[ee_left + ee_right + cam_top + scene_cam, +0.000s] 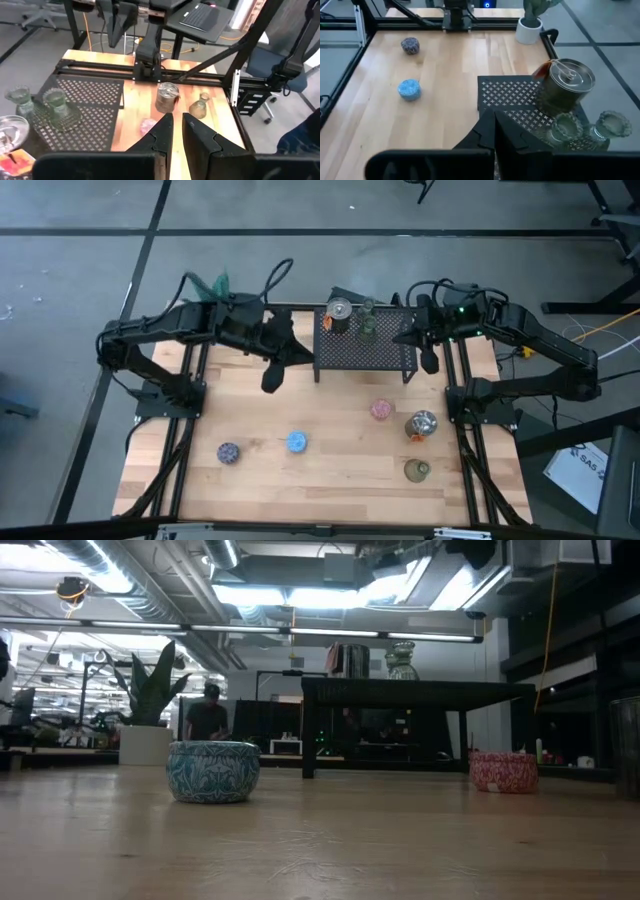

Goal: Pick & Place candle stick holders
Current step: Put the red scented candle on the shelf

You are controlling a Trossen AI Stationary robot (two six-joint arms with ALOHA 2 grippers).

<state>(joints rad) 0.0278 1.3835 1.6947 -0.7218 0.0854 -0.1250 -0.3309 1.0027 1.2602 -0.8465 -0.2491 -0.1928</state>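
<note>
**Both grippers empty above the rack end of the table; holders split between rack and tabletop**

The left gripper (272, 377) hangs over the bare wood just off the black mesh rack's (385, 358) 9 o'clock side. Its fingers (165, 131) stand almost together with a thin gap between them, and nothing is in them. The right gripper (430, 360) sits at the rack's 3 o'clock edge, fingers (492, 132) pressed fully together, carrying nothing.

On the rack, toward its 12 o'clock edge, stand a silvery holder with an orange accent (340, 313) and, just beside it at 3 o'clock, two olive-green glass holders (369, 321).

On the wooden table (340, 470), a pink holder (381, 410) lies at 6 o'clock of the rack. A second silvery holder (422, 424) stands near it, at its 4 o'clock. A small olive-green holder (416, 470) sits at 6 o'clock of that one. The blue holder (297, 442) is near the table's middle, with the purple-speckled holder (228, 451) well apart at its 9 o'clock.

A white potted plant (529, 22) stands at the table's far corner on the left arm's side. A person (208, 712) shows in the room beyond.
</note>
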